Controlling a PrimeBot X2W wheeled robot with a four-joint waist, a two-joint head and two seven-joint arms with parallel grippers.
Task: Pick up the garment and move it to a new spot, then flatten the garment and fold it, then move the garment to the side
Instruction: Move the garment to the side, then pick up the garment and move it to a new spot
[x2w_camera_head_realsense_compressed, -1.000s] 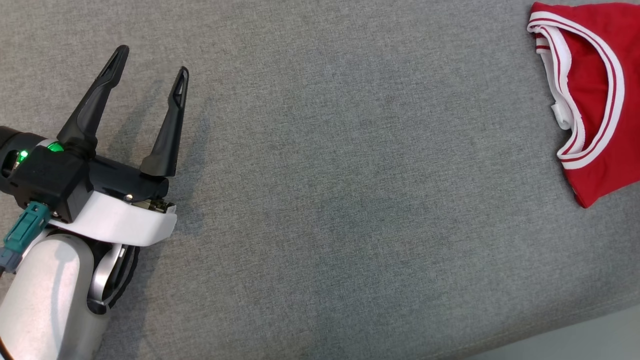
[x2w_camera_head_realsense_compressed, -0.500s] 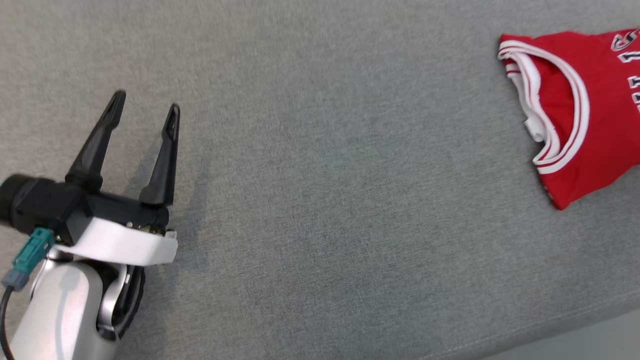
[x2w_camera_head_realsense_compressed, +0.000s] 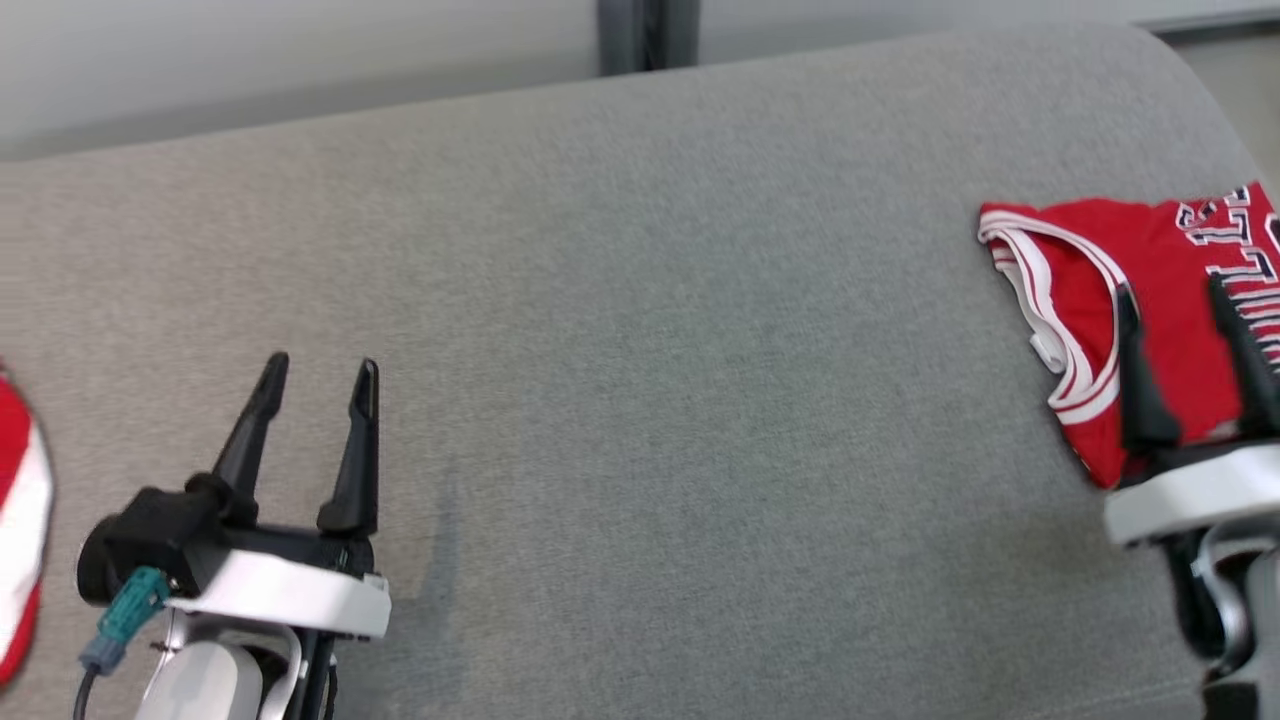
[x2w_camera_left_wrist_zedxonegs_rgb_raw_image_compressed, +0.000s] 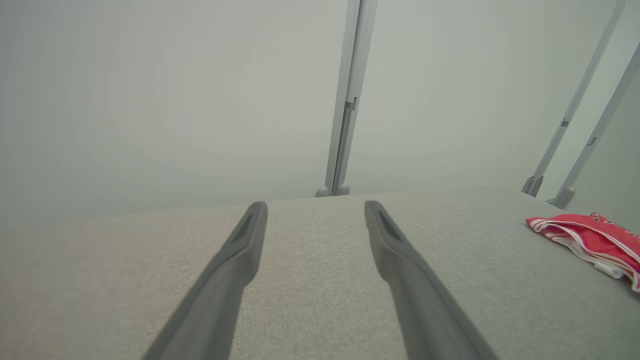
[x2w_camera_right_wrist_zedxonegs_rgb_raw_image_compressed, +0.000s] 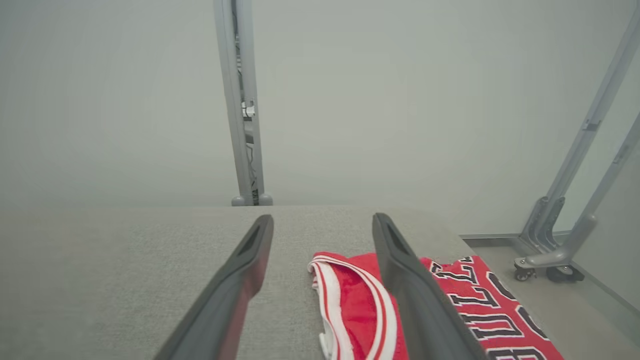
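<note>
**Claws.** The right claw (x2w_camera_head_realsense_compressed: 1170, 287) is found wide open, its two dark fingers well apart and nothing gripped between them. In the right wrist view (x2w_camera_right_wrist_zedxonegs_rgb_raw_image_compressed: 322, 217) the gap between the fingers is seen to be empty. The fingers stand over the folded red sleeveless jersey with white-striped trim and black-and-white lettering (x2w_camera_head_realsense_compressed: 1160, 245). No fingertip rests on the cloth. The left claw (x2w_camera_head_realsense_compressed: 322, 362) is likewise wide open and empty. It is held over bare fabric towards the near left part of the grey fabric-covered worktop (x2w_camera_head_realsense_compressed: 640, 400), well apart from the jersey.

**Garment.** The jersey is laid flat in a compact fold at the right edge of the worktop, short of the rounded far right corner, with its neckline turned towards the middle. In the left wrist view it (x2w_camera_left_wrist_zedxonegs_rgb_raw_image_compressed: 590, 237) is seen low and flat on the surface.

**Other.** A red-and-white item (x2w_camera_head_realsense_compressed: 20, 520) is cut off at the left edge of the worktop and cannot be identified.

**Step in hand.** The last step, moving the garment to the side, is judged done or all but done.

**Next move.** The right claw should be kept clear and open, so that the fold is not dragged or snagged.
</note>
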